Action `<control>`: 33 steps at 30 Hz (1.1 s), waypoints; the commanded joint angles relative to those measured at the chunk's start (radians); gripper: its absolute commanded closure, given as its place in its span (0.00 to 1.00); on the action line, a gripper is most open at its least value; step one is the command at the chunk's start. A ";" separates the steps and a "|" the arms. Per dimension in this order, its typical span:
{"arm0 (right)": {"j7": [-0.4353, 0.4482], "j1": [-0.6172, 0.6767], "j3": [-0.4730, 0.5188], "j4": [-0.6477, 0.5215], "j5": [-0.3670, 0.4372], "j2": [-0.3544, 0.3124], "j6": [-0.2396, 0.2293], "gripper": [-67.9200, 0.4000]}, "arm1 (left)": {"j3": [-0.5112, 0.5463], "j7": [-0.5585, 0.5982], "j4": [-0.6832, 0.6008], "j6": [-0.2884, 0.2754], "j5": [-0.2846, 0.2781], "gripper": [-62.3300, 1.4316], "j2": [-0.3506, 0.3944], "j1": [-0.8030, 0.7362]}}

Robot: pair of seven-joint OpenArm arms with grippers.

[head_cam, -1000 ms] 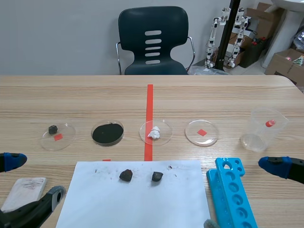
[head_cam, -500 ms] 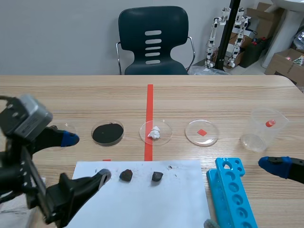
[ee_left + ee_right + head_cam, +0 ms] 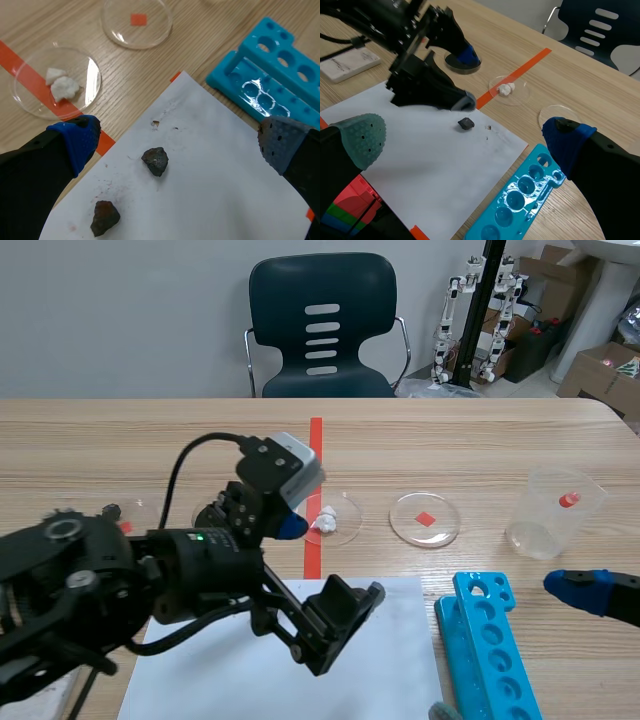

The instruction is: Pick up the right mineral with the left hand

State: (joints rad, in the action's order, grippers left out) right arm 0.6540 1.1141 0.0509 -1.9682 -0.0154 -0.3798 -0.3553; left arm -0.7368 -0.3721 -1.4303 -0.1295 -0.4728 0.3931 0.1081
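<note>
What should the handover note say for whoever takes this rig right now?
Left gripper: open, empty, hovering over the white paper sheet. The right dark rock-like mineral lies on the sheet between its fingers, untouched. The left dark mineral lies on the same sheet, apart from it.
Right gripper: open, empty, by the blue plastic tube rack.
Done: left arm is over the target.
Left: lower, close on the right mineral, lift.

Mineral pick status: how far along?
Done: the left gripper is open above the paper, with the right mineral roughly under the gap. In hand: nothing gripped; the mineral lies on the paper. Left: probably lower, close, lift.
</note>
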 commanded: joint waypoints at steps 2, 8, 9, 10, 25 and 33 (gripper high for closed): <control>0.018 -0.001 0.007 -0.007 0.011 -0.008 0.000 0.00 | 0.004 -0.035 0.094 0.039 0.022 0.00 -0.075 0.044; 0.018 -0.001 0.007 -0.007 0.011 -0.008 0.000 0.00 | 0.004 -0.090 0.278 0.065 0.088 0.00 -0.190 0.124; 0.018 -0.001 0.007 -0.007 0.011 -0.008 0.000 0.00 | 0.004 -0.092 0.297 0.065 0.098 0.00 -0.200 0.130; 0.018 -0.001 0.007 -0.007 0.011 -0.008 0.000 0.00 | 0.004 -0.092 0.315 0.065 0.107 0.00 -0.209 0.136; 0.018 -0.001 0.007 -0.007 0.011 -0.008 0.000 0.00 | 0.004 -0.064 0.348 0.079 0.340 0.00 -0.204 0.057; 0.018 -0.001 0.007 -0.007 0.011 -0.008 0.000 0.00 | 0.004 -0.062 0.196 0.084 0.377 0.00 -0.167 -0.003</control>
State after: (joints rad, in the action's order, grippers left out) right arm 0.6537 1.1141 0.0509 -1.9682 -0.0154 -0.3798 -0.3553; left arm -0.7364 -0.4450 -1.2045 -0.0521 -0.0971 0.2268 0.1036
